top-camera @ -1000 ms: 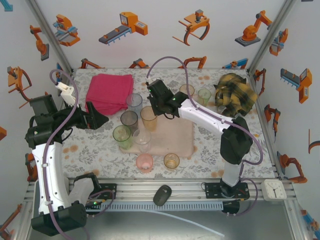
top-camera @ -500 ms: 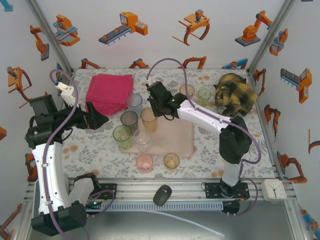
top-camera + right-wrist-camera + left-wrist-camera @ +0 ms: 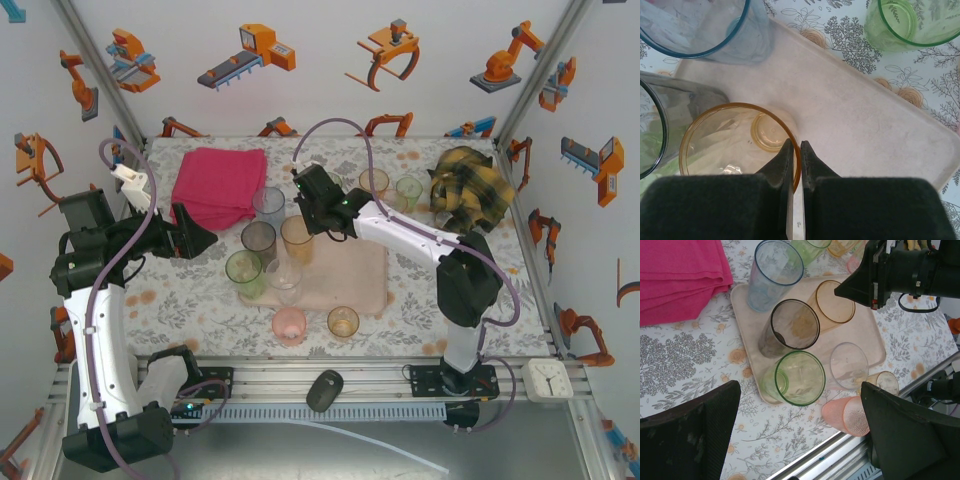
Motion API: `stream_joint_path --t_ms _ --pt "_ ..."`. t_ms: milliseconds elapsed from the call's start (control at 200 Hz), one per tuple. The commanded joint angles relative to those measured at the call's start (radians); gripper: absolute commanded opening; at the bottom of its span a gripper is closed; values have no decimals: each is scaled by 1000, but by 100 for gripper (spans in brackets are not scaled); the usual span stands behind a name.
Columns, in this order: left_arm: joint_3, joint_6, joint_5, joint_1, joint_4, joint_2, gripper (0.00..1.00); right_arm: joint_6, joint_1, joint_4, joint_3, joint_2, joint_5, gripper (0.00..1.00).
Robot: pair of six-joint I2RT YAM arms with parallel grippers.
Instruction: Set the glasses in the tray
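The pale pink tray (image 3: 355,275) lies mid-table. On its back left part stands an orange glass (image 3: 297,238). My right gripper (image 3: 308,222) is over it, shut on the orange glass (image 3: 735,145), with one finger inside the rim and one outside (image 3: 795,145). Blue (image 3: 268,203), grey (image 3: 258,240), green (image 3: 244,270) and clear (image 3: 284,278) glasses crowd the tray's left end. Pink (image 3: 289,325) and amber (image 3: 343,322) glasses stand in front of the tray. Four more glasses (image 3: 374,183) (image 3: 408,190) stand behind it. My left gripper (image 3: 200,238) hangs open left of the tray, nothing between its fingers (image 3: 800,390).
A folded magenta cloth (image 3: 218,185) lies at the back left and a yellow-black plaid bundle (image 3: 470,190) at the back right. A black mouse (image 3: 324,390) and a white clock (image 3: 547,380) rest on the front rail. Walls close in both sides.
The right gripper has stayed in place over the orange glass. The left arm and the other glasses have not moved.
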Motion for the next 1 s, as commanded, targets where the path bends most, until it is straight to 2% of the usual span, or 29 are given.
stream_joint_path --t_ms 0,791,991 --pt "-4 -9 30 8 12 -10 98 21 5 17 -17 -1 13 12" --pt "-4 -16 38 8 17 -7 98 29 5 -21 -8 -32 17 23" --pt "0 -17 37 9 18 -3 98 31 6 -32 1 -33 7 22"
